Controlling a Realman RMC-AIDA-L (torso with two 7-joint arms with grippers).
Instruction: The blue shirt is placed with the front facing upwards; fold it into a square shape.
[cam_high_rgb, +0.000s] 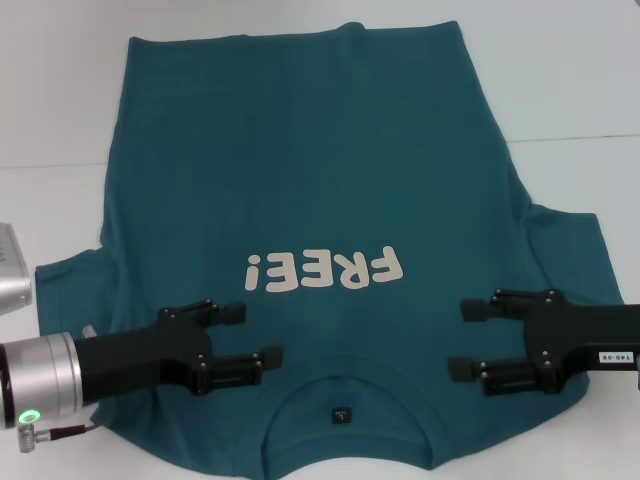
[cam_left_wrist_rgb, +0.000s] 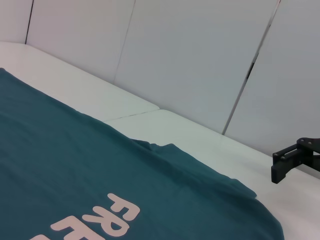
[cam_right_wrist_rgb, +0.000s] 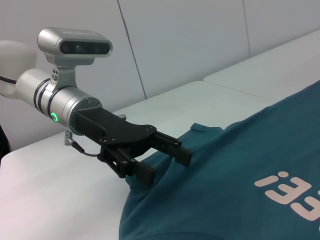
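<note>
Tabletop (cam_high_rgb: 580, 90) of smooth white panels runs under everything, with a seam crossing it and bare room left at 10 to 11 o'clock and at 1 to 3 o'clock in the head view.

The blue shirt (cam_high_rgb: 310, 170) lies flat and face up across the middle, covering most of the surface. Its long axis runs 12 to 6 o'clock: hem at 12, ribbed round collar (cam_high_rgb: 345, 375) with a small dark label at 6, nearest the robot. The white "FREE!" lettering (cam_high_rgb: 325, 270) reads upside down from the head view. Both short sleeves spread toward 3 and 9 o'clock, and the soft teal cloth shows slight ripples near the right sleeve.

The left gripper (cam_high_rgb: 255, 340), matte black on a brushed silver wrist, hangs over the left shoulder at 7 o'clock, jaws apart and holding nothing. The right gripper (cam_high_rgb: 465, 340) mirrors it at 5 o'clock over the right shoulder, fingers likewise spread and empty.

The left arm's silver wrist camera shows at 9 o'clock.
</note>
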